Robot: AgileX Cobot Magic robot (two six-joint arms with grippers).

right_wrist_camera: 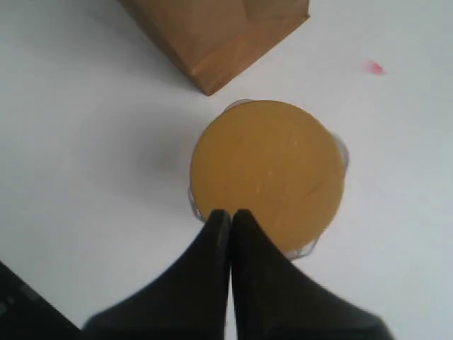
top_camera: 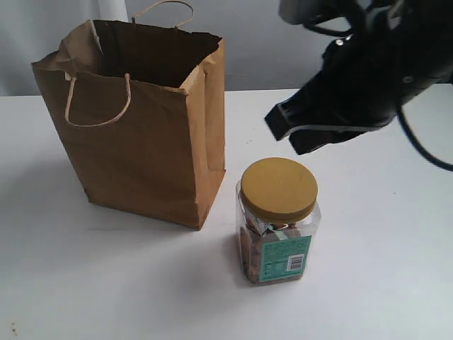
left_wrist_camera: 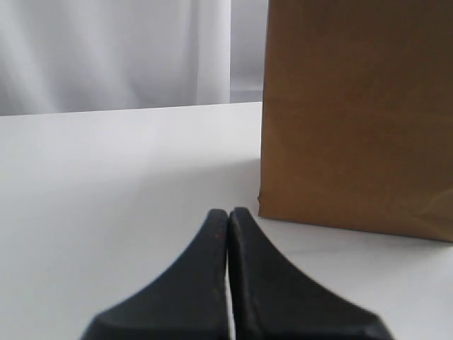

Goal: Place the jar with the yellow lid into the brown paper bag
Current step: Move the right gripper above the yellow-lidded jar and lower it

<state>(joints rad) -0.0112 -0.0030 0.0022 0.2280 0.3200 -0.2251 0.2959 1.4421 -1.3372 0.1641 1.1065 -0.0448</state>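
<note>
The white table (top_camera: 368,283) carried both of the task's things. The brown paper bag (top_camera: 141,127) stood upright with its mouth spread wide, probably so that something could be lowered in from above. It lay ahead of the left gripper (left_wrist_camera: 228,212) and a little off to one side of the jaw tips, near but not touching. From the right jaws it lay beyond the jar.

The yellow-lidded jar (top_camera: 278,219) stood upright on the table just beside the bag's near corner, outside it and not yet lifted. It sat below the right gripper (right_wrist_camera: 230,216) and just ahead of the jaw tips. The broad lid (right_wrist_camera: 267,170) faced straight up at them, which seemed to suit a reach from overhead.

The right jaws were pressed together with no gap, holding nothing and hanging clear above the lid. They would have to spread wide before they could take the jar. The left jaws were likewise closed on nothing, low over bare table.
</note>
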